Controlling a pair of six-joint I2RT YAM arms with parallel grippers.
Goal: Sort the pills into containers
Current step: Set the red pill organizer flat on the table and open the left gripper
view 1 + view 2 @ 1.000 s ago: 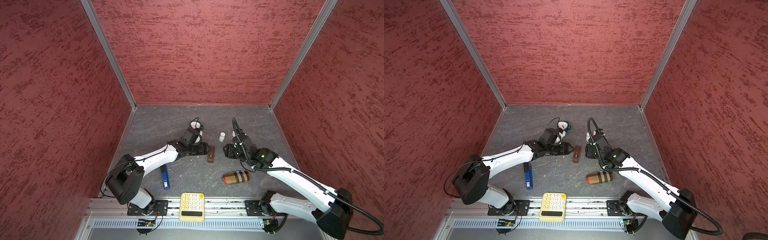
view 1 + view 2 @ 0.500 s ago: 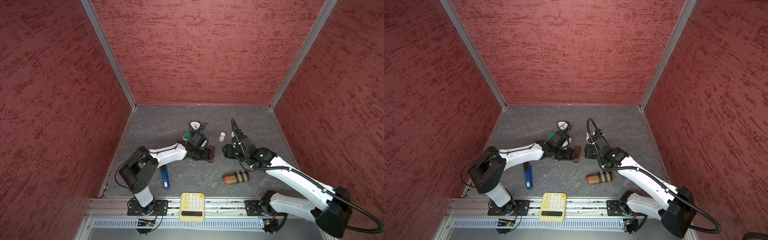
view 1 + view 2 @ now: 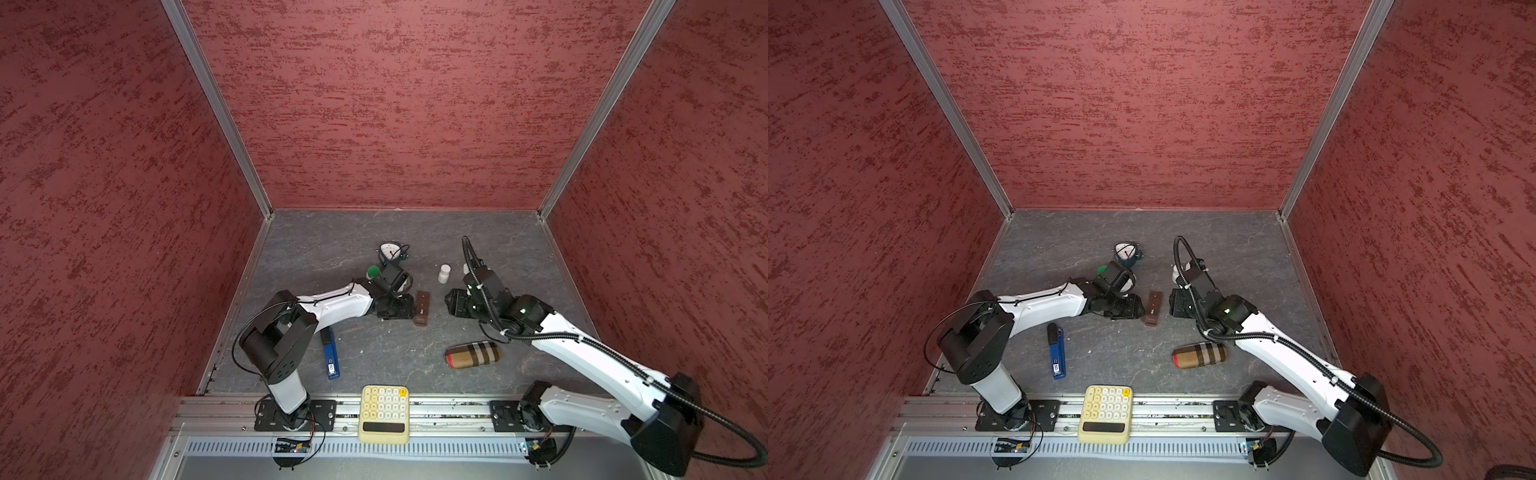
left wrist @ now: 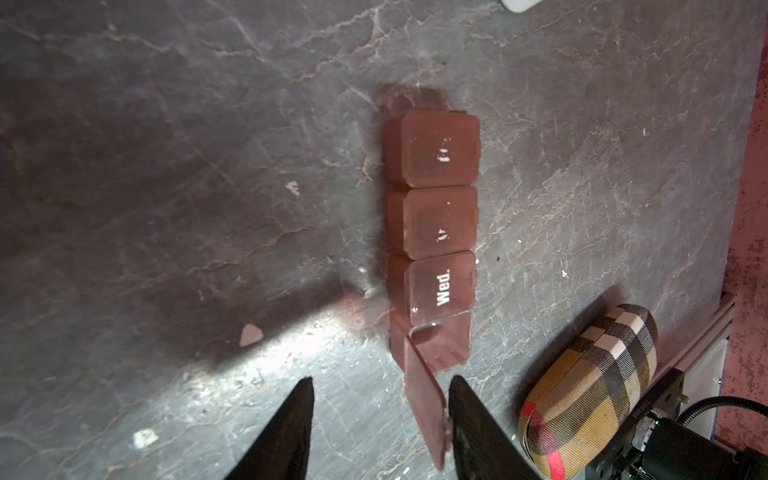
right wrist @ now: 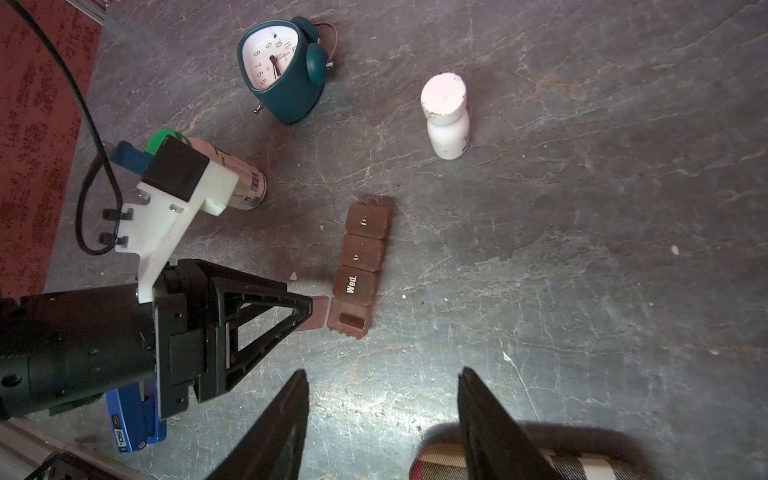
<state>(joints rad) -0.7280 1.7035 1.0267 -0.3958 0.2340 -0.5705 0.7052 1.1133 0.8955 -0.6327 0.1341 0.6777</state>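
The containers (image 4: 432, 232) are a brown strip of lidded compartments, one marked "Wed.", lying mid-table in both top views (image 3: 422, 307) (image 3: 1153, 308). The end compartment's lid (image 4: 426, 399) stands swung open and the cavity (image 5: 352, 319) looks empty. My left gripper (image 4: 380, 382) is open at that end (image 3: 409, 309). The lid lies between its fingers, against one finger (image 4: 461, 399). A small pale pill-like piece (image 4: 250, 334) lies on the table beside the strip. My right gripper (image 5: 383, 370) is open over bare table, right of the strip (image 3: 449, 301).
A white bottle (image 3: 444, 274) stands behind the strip. A green-capped bottle (image 5: 232, 174) stands upright by the left wrist. A teal clock (image 3: 390, 251) sits further back. A plaid case (image 3: 471, 354), a blue stapler (image 3: 330, 353) and a yellow calculator (image 3: 384, 413) lie nearer the front.
My left gripper has come down at the strip's near end, and its jaws have narrowed. The right arm has hardly moved.
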